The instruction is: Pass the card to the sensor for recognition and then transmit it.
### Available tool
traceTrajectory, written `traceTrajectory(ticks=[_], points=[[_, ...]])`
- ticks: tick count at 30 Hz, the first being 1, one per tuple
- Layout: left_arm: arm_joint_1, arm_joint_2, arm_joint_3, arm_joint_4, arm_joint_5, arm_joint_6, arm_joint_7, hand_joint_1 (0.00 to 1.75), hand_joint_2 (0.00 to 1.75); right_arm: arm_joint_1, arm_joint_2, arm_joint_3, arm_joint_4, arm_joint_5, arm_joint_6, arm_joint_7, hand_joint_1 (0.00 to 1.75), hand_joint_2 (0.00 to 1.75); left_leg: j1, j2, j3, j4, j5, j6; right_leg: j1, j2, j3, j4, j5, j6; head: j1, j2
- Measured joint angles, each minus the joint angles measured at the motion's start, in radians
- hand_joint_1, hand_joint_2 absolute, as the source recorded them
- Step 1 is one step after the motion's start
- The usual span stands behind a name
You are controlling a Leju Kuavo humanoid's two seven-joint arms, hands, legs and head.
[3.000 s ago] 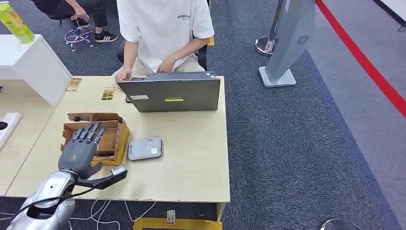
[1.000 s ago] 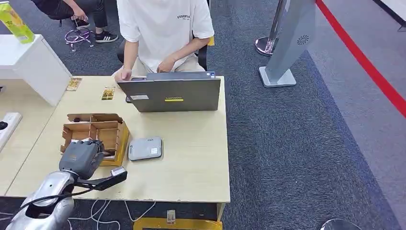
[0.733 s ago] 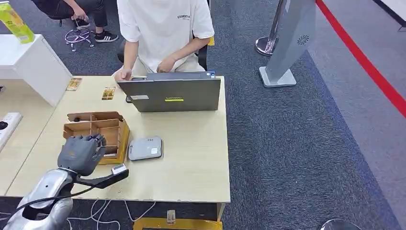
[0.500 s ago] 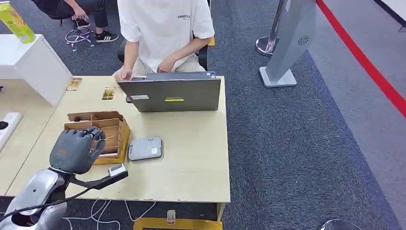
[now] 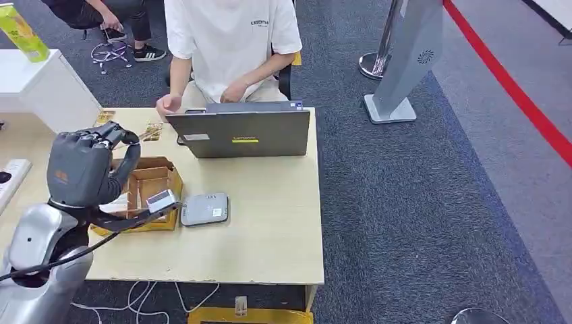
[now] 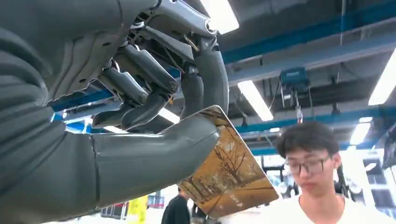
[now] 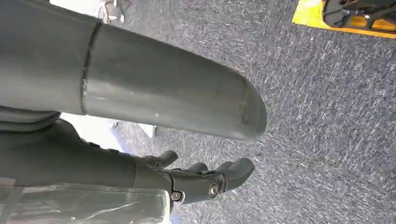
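My left hand (image 5: 84, 165) is raised above the near left part of the cardboard box (image 5: 154, 181), its back toward the head camera. In the left wrist view this hand (image 6: 140, 107) pinches a card (image 6: 229, 175) with a golden tree picture between thumb and fingers. The grey flat sensor (image 5: 204, 208) lies on the table just right of the box, lower and right of the hand. My right hand (image 7: 93, 158) hangs over grey carpet with its fingers apart and nothing in it.
A person in a white shirt (image 5: 229, 40) sits behind an open grey laptop (image 5: 239, 133) at the far side of the wooden table (image 5: 270, 229). Two more cards (image 5: 152, 130) lie near the far left edge. A white cabinet (image 5: 40, 88) stands at left.
My left hand curled its fingers inside the cardboard box, then lifted up and away from the table with the card pinched in it. The sensor and laptop have not moved.
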Motion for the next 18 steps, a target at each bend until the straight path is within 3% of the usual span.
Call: traceTrajectory(ticks=[2, 4, 9, 12, 16, 17, 18], points=[[-0.068, -0.024, -0.013, 0.050, -0.046, 0.018, 0.027, 1.75, 1.75, 0.001, 0.000, 0.009, 0.000, 0.021, 0.010, 0.002, 0.00, 0.00, 0.000, 0.000, -0.001, 0.001, 0.001, 0.001, 0.000, -0.001, -0.004, 0.000, 0.001, 0.001, 0.000, 0.000], [-0.193, -0.052, -0.021, 0.175, -0.126, 0.046, 0.075, 1.75, 1.75, -0.005, 0.000, 0.028, 0.000, 0.041, 0.020, 0.003, 0.00, 0.00, 0.000, -0.004, -0.004, 0.000, 0.005, 0.003, 0.000, -0.004, -0.004, 0.000, 0.002, 0.003, 0.000, 0.000], [-0.529, -0.127, -0.038, 0.632, -0.201, 0.128, 0.127, 1.75, 1.75, -0.023, 0.008, 0.082, 0.000, 0.052, 0.034, 0.018, 0.00, 0.00, 0.000, -0.002, -0.007, 0.000, 0.011, 0.001, 0.000, -0.001, -0.007, 0.001, 0.010, 0.000, 0.000, 0.000], [-0.644, -0.162, -0.041, 0.821, -0.213, 0.136, 0.145, 1.75, 1.75, -0.023, 0.010, 0.104, 0.000, 0.052, 0.040, 0.021, 0.00, 0.00, 0.000, 0.002, -0.007, 0.000, 0.011, 0.001, 0.000, 0.002, -0.009, 0.002, 0.011, 0.002, 0.000, 0.000], [-0.732, -0.196, -0.042, 0.980, -0.205, 0.125, 0.153, 1.75, 1.75, -0.023, 0.010, 0.117, 0.000, 0.051, 0.040, 0.021, 0.00, 0.00, 0.000, 0.002, -0.008, 0.000, 0.011, 0.001, 0.000, 0.002, -0.009, 0.001, 0.011, 0.002, 0.000, 0.000], [-0.748, -0.204, -0.041, 1.011, -0.204, 0.116, 0.153, 0.00, 1.75, -0.023, 0.010, 0.120, 0.000, 0.051, 0.040, 0.021, 0.00, 0.00, 0.000, 0.002, -0.008, 0.000, 0.011, 0.001, 0.000, 0.002, -0.009, 0.001, 0.011, 0.002, 0.000, 0.000], [-0.759, -0.211, -0.041, 1.033, -0.203, 0.111, 0.153, 0.00, 1.75, -0.023, 0.010, 0.122, 0.000, 0.051, 0.041, 0.021, 0.00, 0.00, 0.000, 0.002, -0.008, 0.000, 0.011, 0.001, 0.000, 0.002, -0.009, 0.001, 0.011, 0.002, 0.000, 0.000]])
